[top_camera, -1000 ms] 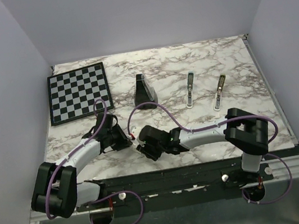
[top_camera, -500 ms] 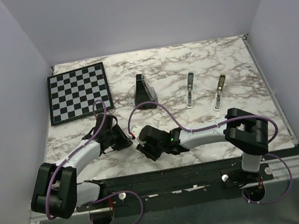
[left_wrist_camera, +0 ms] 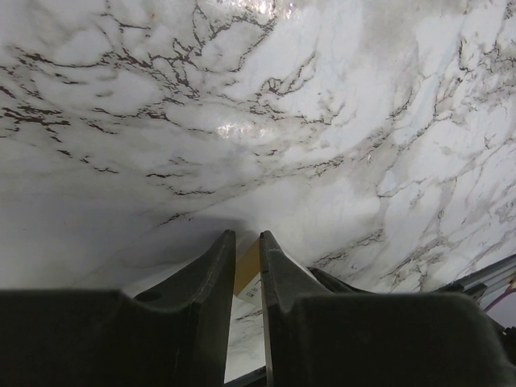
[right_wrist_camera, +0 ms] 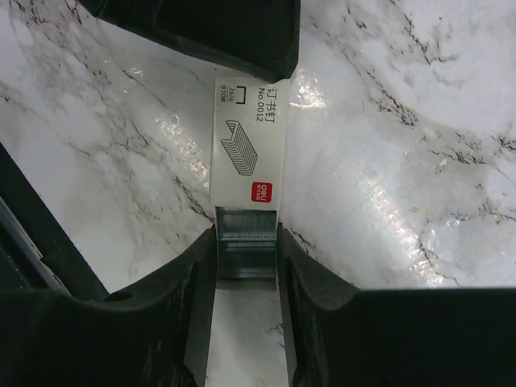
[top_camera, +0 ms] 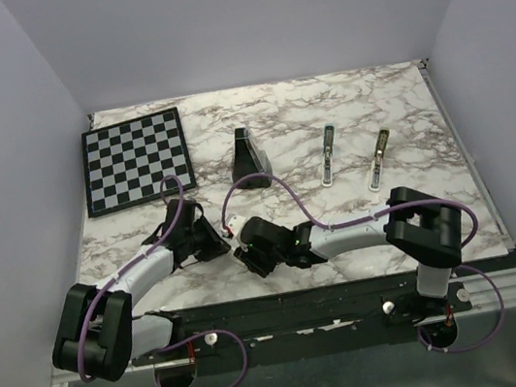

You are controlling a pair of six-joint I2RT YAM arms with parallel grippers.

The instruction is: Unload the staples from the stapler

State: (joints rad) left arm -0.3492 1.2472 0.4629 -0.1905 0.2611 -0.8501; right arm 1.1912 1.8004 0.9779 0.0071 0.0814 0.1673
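Observation:
The stapler [top_camera: 328, 155], a slim blue-grey bar with a teal end, lies at the back right, far from both grippers. My two grippers meet low in the middle of the table. My left gripper [top_camera: 213, 244] [left_wrist_camera: 246, 239] is shut on one end of a small white staple box [right_wrist_camera: 248, 141] [left_wrist_camera: 247, 268]. My right gripper [top_camera: 246, 246] [right_wrist_camera: 246, 235] is shut on the ridged silver-grey staples [right_wrist_camera: 246, 246], which stick out of the box's near end. The box shows in the top view [top_camera: 232, 225] as a small white tip.
A black wedge [top_camera: 251, 158] stands behind the grippers. A second slim bar with a brownish end [top_camera: 379, 159] lies right of the stapler. A chessboard [top_camera: 135, 159] lies at the back left. The marble table [top_camera: 391, 104] is walled on three sides.
Both grippers have shifted only slightly, staying together at the same spot. A little more of the white box shows between them.

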